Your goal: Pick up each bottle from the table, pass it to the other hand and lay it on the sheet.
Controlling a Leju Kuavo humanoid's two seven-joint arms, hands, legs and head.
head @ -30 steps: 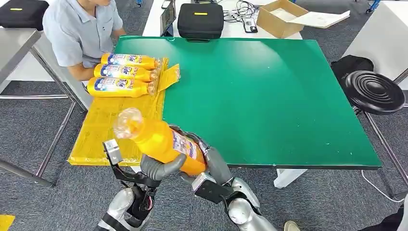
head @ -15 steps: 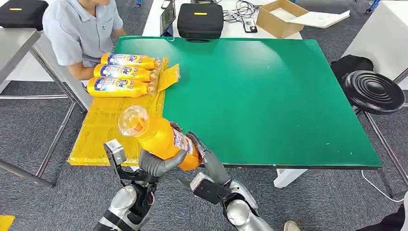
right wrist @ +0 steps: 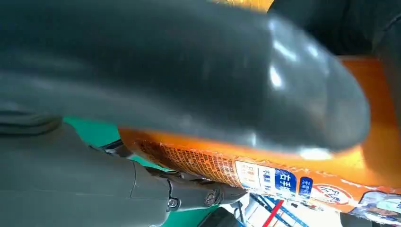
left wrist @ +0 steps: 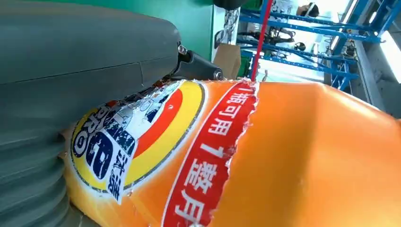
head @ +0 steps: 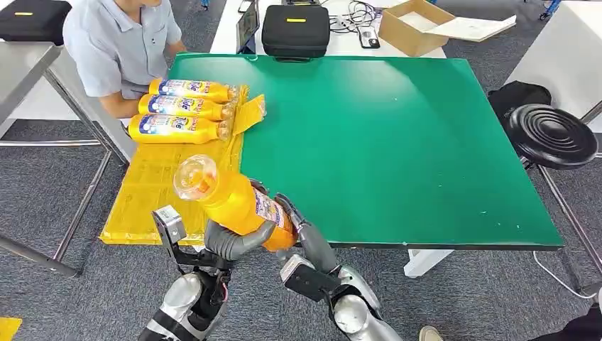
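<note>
An orange bottle [head: 234,199] with a clear cap hangs tilted over the table's near edge, cap end toward the yellow sheet [head: 152,192]. My left hand [head: 231,243] grips its lower body from beneath. My right hand [head: 307,234] lies against the bottle's base side, and its thumb [right wrist: 189,80] presses across the orange body [right wrist: 283,170]. In the left wrist view the label [left wrist: 142,137] sits right against my left hand [left wrist: 71,56]. Three more orange bottles [head: 181,106] lie side by side at the sheet's far end.
The green table [head: 397,142] spreads to the right. A person in a grey shirt [head: 117,42] sits at the far left corner by the laid bottles. A black case [head: 295,30] and a cardboard box [head: 412,25] stand behind the table; a black stool [head: 552,135] is at the right.
My right hand has moved slightly up, my left hand has shifted a little sideways, and the bottle's cap end has risen. In the last half second almost nothing moved.
</note>
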